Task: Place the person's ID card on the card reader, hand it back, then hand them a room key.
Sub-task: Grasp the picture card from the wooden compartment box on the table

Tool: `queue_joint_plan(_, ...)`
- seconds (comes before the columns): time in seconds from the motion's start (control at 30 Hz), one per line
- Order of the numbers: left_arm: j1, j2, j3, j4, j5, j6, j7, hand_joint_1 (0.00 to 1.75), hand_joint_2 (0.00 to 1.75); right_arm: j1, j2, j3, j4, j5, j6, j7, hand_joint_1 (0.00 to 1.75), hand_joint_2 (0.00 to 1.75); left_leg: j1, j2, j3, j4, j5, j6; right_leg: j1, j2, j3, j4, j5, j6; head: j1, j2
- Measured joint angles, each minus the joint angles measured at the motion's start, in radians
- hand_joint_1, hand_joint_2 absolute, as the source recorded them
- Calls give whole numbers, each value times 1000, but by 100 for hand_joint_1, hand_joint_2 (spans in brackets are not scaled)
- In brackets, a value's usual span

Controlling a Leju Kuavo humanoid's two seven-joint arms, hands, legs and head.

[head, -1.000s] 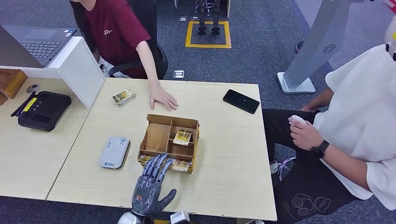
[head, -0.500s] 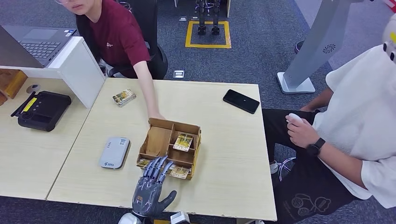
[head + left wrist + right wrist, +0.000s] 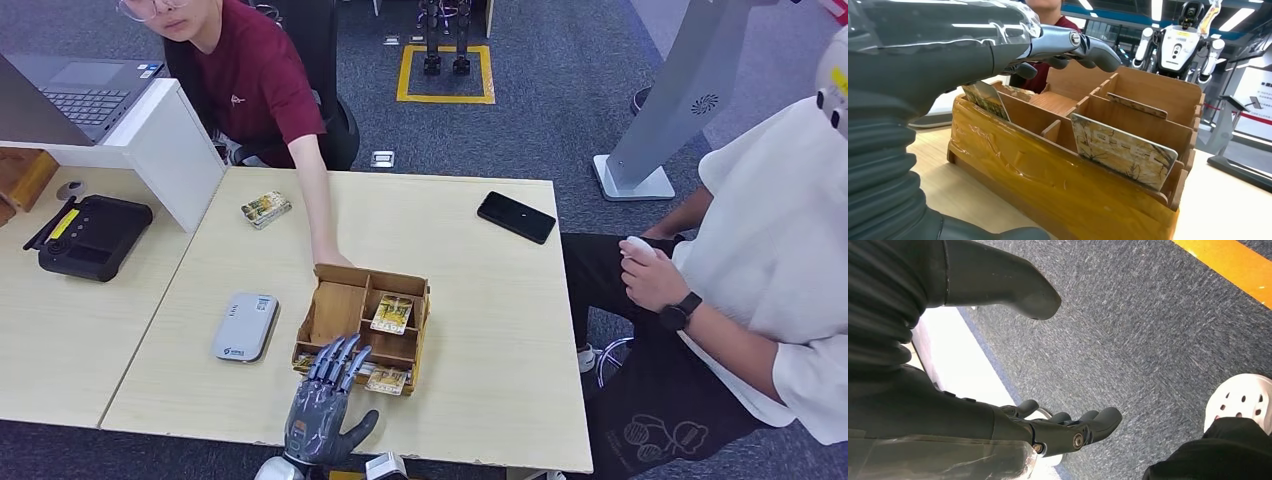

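Observation:
A wooden compartment box (image 3: pixel 338 308) stands near the table's front edge with patterned cards in it, one in a middle slot (image 3: pixel 390 312) and one in the front row (image 3: pixel 386 379). My left hand (image 3: pixel 325 402) holds nothing, and its spread fingers reach over the box's front row. In the left wrist view those fingers (image 3: pixel 1083 46) hover above the box (image 3: pixel 1048 190), near two upright cards (image 3: pixel 1124 152) (image 3: pixel 985 99). The grey card reader (image 3: pixel 245 326) lies left of the box. My right hand (image 3: pixel 1048 427) hangs over the carpet, holding nothing.
A person in a maroon shirt has a hand (image 3: pixel 331 259) on the box's far edge. A small pack of cards (image 3: pixel 265 209) and a black phone (image 3: pixel 515 216) lie further back. A black terminal (image 3: pixel 90 235) sits left. A person in white (image 3: pixel 760 280) sits at the right.
The maroon-shirted person's hand went from flat on the table to the box's far edge, and the box slid toward me. My left hand has barely moved.

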Motion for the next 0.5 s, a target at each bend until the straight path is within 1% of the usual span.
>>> queue_joint_plan(0.23,-1,0,0,4,0,0,-4,0,175,-2,0,1,0,1,0,0,0,175,0,0,0,0,0,0,0,0,0,0,0,0,0,0)
queue_joint_plan(0.4,-1,-1,0,4,47,0,-59,0,175,-2,0,1,0,-1,0,0,0,175,0,0,0,0,0,0,0,0,0,0,0,0,0,0)
queue_joint_plan(0.5,-1,-2,0,4,58,0,-73,0,175,-2,0,1,0,-2,0,0,0,175,0,0,0,0,0,0,0,0,0,0,0,0,0,0)
